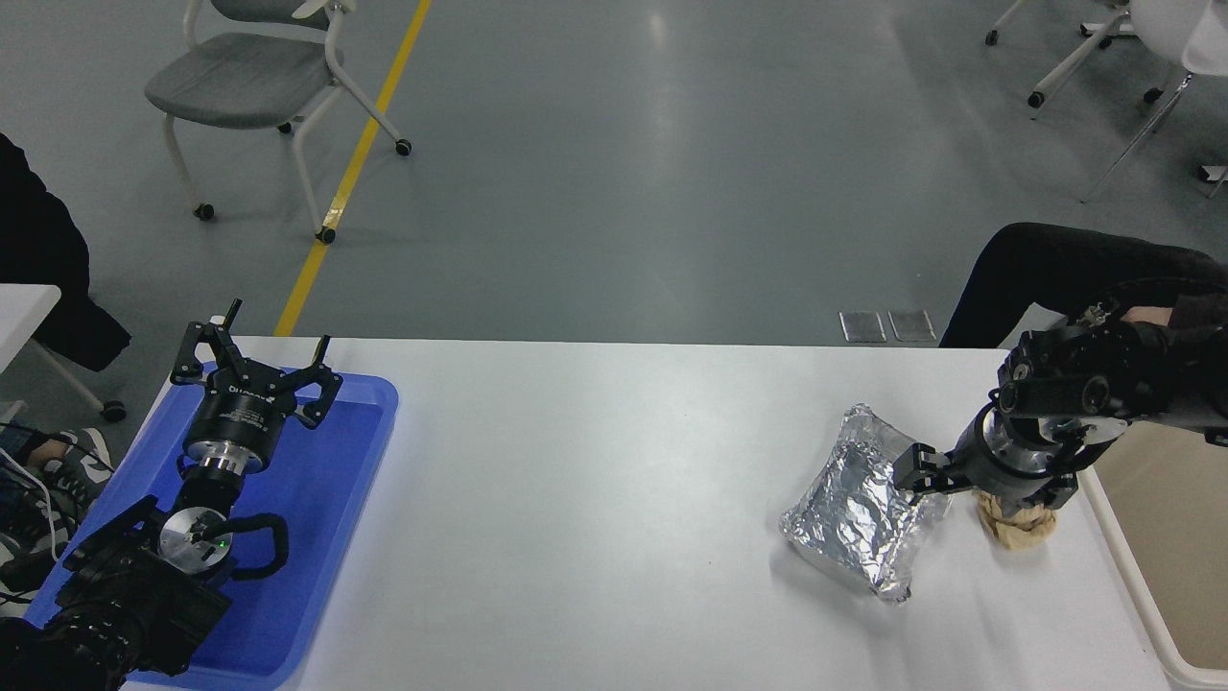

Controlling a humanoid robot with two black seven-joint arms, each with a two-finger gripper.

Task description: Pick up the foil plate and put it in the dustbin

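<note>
The foil plate, a crinkled silver tray, lies on the white table at the right. My right gripper is low at the plate's right edge. It is open, with one finger above the plate's far-right rim and the other toward the brown paper wad, which its body partly hides. The dustbin, cream with a pale rim, stands at the table's right end, cut off by the picture edge. My left gripper is parked open over the blue tray.
A blue shallow tray lies at the table's left end under the left arm. A person in dark clothes sits behind the right arm, another at the left edge. A grey chair stands on the floor beyond.
</note>
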